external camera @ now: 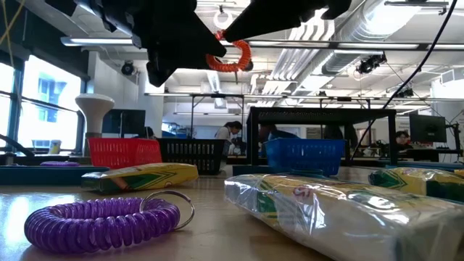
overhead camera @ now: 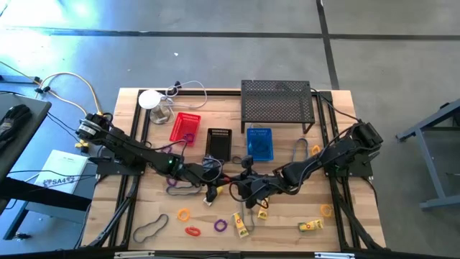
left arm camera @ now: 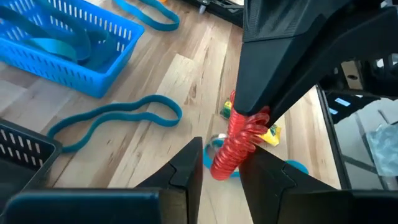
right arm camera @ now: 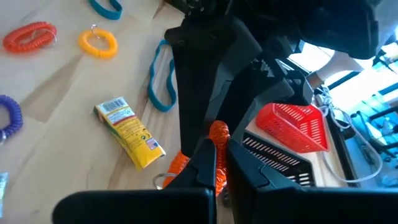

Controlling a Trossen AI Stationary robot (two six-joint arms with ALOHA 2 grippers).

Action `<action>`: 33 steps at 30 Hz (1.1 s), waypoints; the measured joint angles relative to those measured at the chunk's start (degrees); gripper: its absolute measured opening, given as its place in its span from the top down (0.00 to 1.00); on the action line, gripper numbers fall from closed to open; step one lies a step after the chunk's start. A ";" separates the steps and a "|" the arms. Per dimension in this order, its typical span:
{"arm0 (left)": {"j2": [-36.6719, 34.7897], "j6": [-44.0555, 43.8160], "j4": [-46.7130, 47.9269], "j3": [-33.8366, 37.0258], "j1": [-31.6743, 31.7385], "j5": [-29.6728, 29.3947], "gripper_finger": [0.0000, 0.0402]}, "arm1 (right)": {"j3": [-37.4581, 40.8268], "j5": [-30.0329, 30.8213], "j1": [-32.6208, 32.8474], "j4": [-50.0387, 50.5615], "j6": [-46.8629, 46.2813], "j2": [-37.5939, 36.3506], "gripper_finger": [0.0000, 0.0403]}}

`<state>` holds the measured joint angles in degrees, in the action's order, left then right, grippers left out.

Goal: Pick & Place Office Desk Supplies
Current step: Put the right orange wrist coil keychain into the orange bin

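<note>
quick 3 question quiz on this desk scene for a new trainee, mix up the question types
1. True or false: both grippers meet on the red coiled ring above the table.
2. Multiple choice: going by the high view, which basket stands nearest the black mesh shelf? A) red basket B) black basket C) blue basket
3. Fill in: in the low view, the coiled ring lying closest to the camera is ____.

Key
1. True: the left gripper and the right gripper both close on it, held in the air between them.
2. C
3. purple
</note>
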<state>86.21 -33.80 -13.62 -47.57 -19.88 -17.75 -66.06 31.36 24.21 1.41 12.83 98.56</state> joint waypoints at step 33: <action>-8.18 11.39 16.94 -0.04 2.15 7.30 0.97 | 0.02 9.39 8.49 25.08 -62.68 0.24 0.42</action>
<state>78.03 -22.41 3.32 -47.62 -17.72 -10.45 -66.04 40.75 32.70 26.49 -49.85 98.80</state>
